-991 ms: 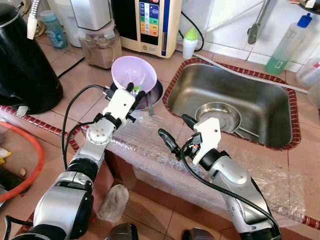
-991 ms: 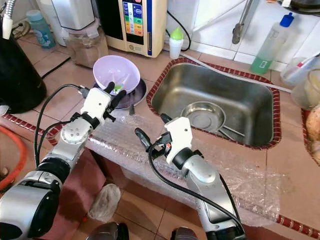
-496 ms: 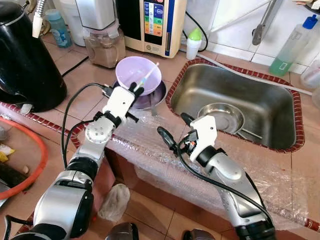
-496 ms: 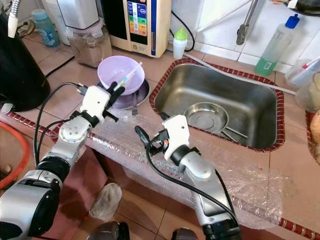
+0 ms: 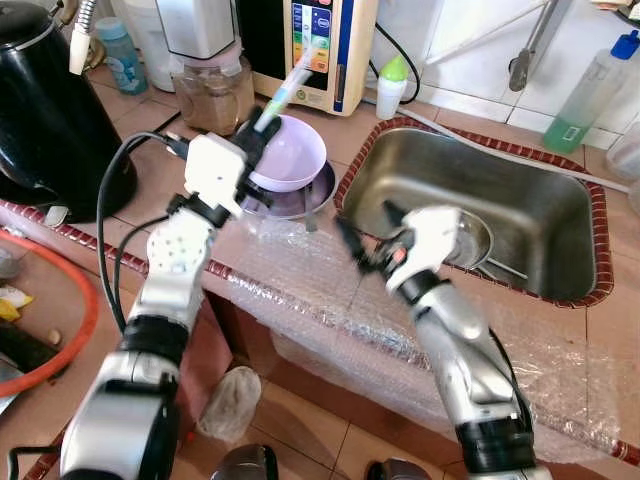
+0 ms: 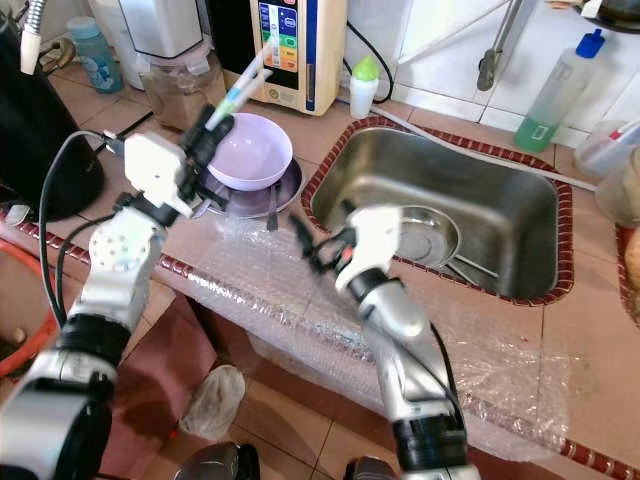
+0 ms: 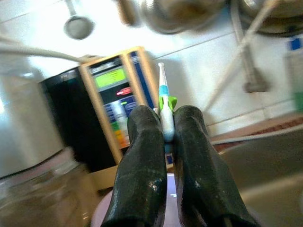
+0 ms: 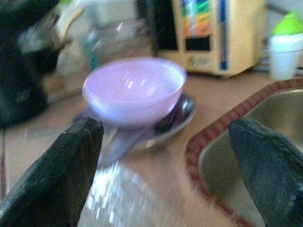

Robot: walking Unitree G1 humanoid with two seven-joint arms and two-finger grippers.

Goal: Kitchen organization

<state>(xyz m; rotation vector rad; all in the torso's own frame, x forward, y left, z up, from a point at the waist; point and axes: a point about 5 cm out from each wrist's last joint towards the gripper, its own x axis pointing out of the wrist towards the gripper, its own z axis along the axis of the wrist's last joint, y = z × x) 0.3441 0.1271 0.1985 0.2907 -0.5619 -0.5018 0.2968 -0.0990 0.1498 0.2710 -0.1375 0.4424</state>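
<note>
Tiled counter (image 5: 150, 150) beside steel sink (image 5: 470, 190)

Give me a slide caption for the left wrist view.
Left pincer shut on a toothbrush, raised before the water ionizer's control panel.

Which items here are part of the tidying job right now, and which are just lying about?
In play: toothbrush pinched in left gripper; purple bowl; open right gripper.
Bystanders: black kettle; soap bottle; steel dish in sink.
</note>
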